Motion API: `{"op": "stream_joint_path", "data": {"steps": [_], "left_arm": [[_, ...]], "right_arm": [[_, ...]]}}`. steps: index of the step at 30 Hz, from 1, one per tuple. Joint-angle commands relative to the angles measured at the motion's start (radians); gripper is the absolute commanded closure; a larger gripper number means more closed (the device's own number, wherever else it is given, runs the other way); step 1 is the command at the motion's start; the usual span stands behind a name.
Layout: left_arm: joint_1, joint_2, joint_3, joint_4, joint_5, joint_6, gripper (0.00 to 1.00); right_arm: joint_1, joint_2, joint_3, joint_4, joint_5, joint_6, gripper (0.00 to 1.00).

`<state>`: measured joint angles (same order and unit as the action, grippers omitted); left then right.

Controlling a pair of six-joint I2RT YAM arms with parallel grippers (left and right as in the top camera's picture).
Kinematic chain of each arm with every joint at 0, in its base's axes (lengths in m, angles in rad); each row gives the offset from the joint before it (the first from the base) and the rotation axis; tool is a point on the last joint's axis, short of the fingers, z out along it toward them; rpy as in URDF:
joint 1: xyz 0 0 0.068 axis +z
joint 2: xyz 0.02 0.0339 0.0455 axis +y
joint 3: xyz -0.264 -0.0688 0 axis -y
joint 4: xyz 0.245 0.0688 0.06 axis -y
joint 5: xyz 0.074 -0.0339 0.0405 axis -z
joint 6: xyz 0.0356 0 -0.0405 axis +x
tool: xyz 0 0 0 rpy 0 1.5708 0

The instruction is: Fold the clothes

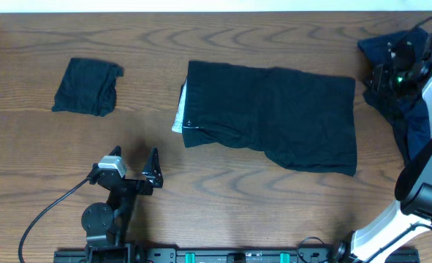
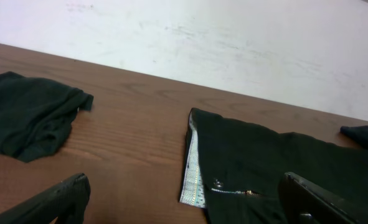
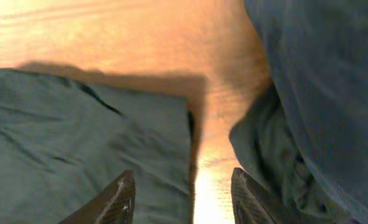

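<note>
Clothes (image 1: 274,117) lie on brown wood-grain table (image 1: 237,201), white wall (image 2: 233,43) behind.

**Layout, left to right**

On the brown wooden table (image 1: 201,197), the small folded black fabric garment (image 1: 88,86) lies far left. The large flat black fabric garment (image 1: 274,117) lies in the middle. The crumpled navy fabric heap (image 1: 406,124) lies just beyond it, at the right edge.

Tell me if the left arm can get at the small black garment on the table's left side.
Probably yes: the left gripper stands open near the small black garment, with only bare table between them and nothing in the way.
</note>
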<state>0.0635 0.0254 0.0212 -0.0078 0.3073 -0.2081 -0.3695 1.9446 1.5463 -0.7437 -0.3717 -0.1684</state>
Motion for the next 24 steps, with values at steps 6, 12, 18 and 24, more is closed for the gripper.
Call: {"op": "stream_joint_path", "data": {"steps": [6, 12, 18, 24], "left_arm": [[-0.003, 0.032, 0.076, -0.010, 0.135, -0.045, 0.02], [-0.003, 0.339, 0.376, -0.134, 0.134, -0.010, 0.02], [-0.004, 0.848, 0.852, -0.356, 0.135, 0.076, 0.02], [-0.038, 1.356, 1.373, -0.663, 0.090, 0.235, 0.02]], "right_arm": [[0.045, -0.013, 0.012, -0.031, -0.029, 0.018, 0.52], [0.061, -0.013, 0.012, -0.026, -0.029, 0.018, 0.51], [0.070, -0.013, 0.012, -0.025, -0.028, 0.018, 0.50], [0.070, -0.013, 0.012, -0.024, -0.024, 0.018, 0.50]]}}
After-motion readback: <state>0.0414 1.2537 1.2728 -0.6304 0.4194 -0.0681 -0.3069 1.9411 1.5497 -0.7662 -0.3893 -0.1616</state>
